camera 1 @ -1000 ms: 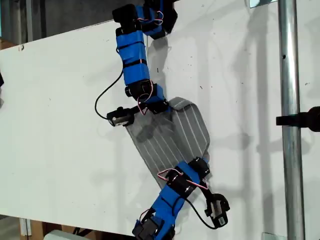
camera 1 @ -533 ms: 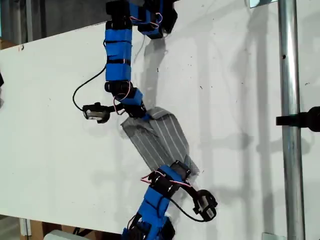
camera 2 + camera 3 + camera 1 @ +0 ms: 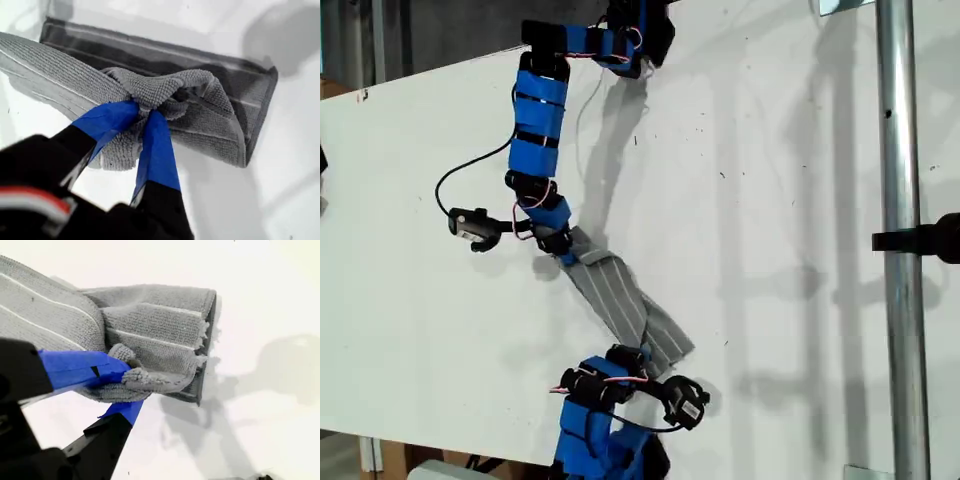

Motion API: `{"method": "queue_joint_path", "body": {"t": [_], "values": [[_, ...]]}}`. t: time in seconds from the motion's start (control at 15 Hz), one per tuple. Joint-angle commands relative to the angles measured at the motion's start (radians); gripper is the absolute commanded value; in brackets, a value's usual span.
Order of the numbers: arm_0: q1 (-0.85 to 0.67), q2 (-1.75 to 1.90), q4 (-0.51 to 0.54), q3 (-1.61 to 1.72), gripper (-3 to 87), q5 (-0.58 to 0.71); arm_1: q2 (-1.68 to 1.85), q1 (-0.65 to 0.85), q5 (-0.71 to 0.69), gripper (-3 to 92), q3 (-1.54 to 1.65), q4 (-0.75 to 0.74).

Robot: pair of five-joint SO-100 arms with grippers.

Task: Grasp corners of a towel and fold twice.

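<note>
The white table [image 3: 800, 200] is lying under everything while the towel [image 3: 620, 298] is stretching as a narrow folded strip between my two grippers, my first gripper [image 3: 142, 112] clenching a bunched corner [image 3: 160, 90] and my second gripper [image 3: 127, 385] pinching another corner [image 3: 145, 377].

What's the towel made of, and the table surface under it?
Towel: looks like microfibre terry, matte grey; fine looped pile and thin pale stripes show in both wrist views. Table: smooth white board, probably laminate or painted; slightly satin, it takes soft shadows, with a few small dark specks.
</note>
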Motion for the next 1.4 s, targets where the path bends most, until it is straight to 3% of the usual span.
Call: {"method": "queue_joint_path", "body": {"t": [0.0,0.07,0.13,0.2,0.27,0.33,0.6,0.73,0.87,0.93,1.07,1.2,1.33], "values": [[0.025,0.040,-0.035,0.018,0.1,-0.026,-0.081,0.040,-0.009,-0.2,-0.129,-0.037],[0.031,0.017,-0.066,0.038,1.5,-0.034,-0.137,0.061,-0.009,-0.2,-0.156,-0.034],[0.038,-0.023,-0.092,0.041,5.8,-0.038,-0.167,0.091,-0.009,6.6,-0.166,-0.026],[0.046,-0.072,-0.094,0.015,10.4,-0.046,-0.181,0.132,-0.009,16.7,-0.172,-0.005],[0.058,-0.117,-0.094,-0.028,15.6,-0.041,-0.195,0.178,-0.015,32.9,-0.202,0.055],[0.071,-0.132,-0.094,-0.060,20.5,-0.029,-0.193,0.222,-0.049,37.4,-0.213,0.084],[0.054,-0.098,-0.029,-0.107,30.3,0.038,-0.152,0.426,-0.077,38.4,-0.216,0.158],[0.009,-0.061,0.023,-0.064,30.0,0.006,-0.110,0.477,-0.081,40.9,-0.183,0.261],[-0.018,0.138,-0.051,0.057,34.2,0.005,-0.011,0.446,-0.095,42.4,-0.055,0.278],[-0.026,0.242,-0.092,0.083,34.9,0.095,0.031,0.414,-0.109,43.4,-0.015,0.298],[-0.058,0.462,-0.080,0.173,33.0,0.170,0.109,0.327,-0.150,46.8,0.034,0.354],[-0.058,0.732,-0.202,0.382,31.1,0.270,0.184,0.227,-0.166,48.2,0.094,0.353],[-0.060,0.960,-0.244,0.569,30.3,0.198,0.183,0.117,-0.179,48.0,0.086,0.278]]}}
